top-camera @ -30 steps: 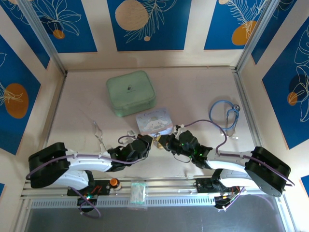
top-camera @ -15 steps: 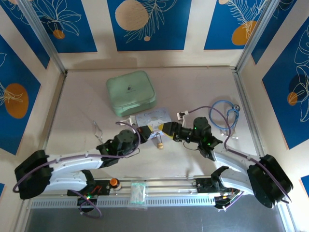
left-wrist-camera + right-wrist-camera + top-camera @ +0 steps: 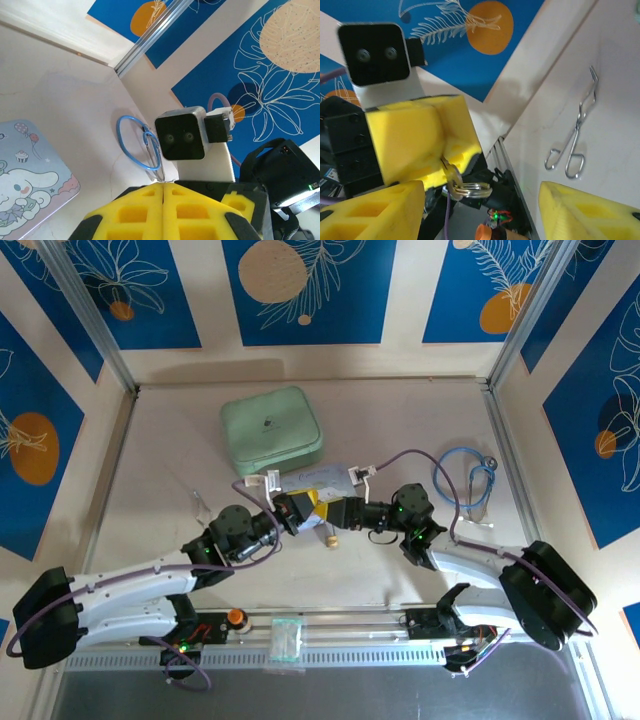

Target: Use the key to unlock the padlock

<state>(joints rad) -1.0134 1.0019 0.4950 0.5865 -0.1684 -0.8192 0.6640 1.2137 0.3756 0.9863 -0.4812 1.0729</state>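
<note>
Left gripper [image 3: 163, 192]: yellow pads pressed flat together, pinching the key [image 3: 451, 172] at their tips. In the overhead view it sits at the centre of the tabletop [image 3: 150, 470], tip to tip with the other gripper.
Key: a tiny pale metal piece sticking out from between the left pads. A silver split ring [image 3: 470, 190] hangs from it, clear of the tabletop.
Right gripper [image 3: 480, 192]: fingers spread fairly wide with the key and its ring between them. It faces the left gripper's pads head on, at 3 o'clock from them in the overhead view.
Padlock [image 3: 331, 538]: a small brass body lying loose on the tabletop, at 6 o'clock from where the two grippers meet. It is just beside them and touched by neither. It is too small to tell how the shackle stands.
Green case [image 3: 271, 432]: a rounded square box at 11 o'clock from the grippers, well apart from them. Its lid is down, so its contents are hidden.
Cartoon tin [image 3: 30, 180]: a flat pastel tin at 12 o'clock, close behind the grippers and partly covered by them from above. Its lid is on, so its contents are hidden.
Tongs [image 3: 575, 140]: silver, with loop handles, lying flat at 9 o'clock from the left gripper.
Blue stethoscope [image 3: 465, 480]: a coiled loop on the tabletop at 2 o'clock from the right gripper.
</note>
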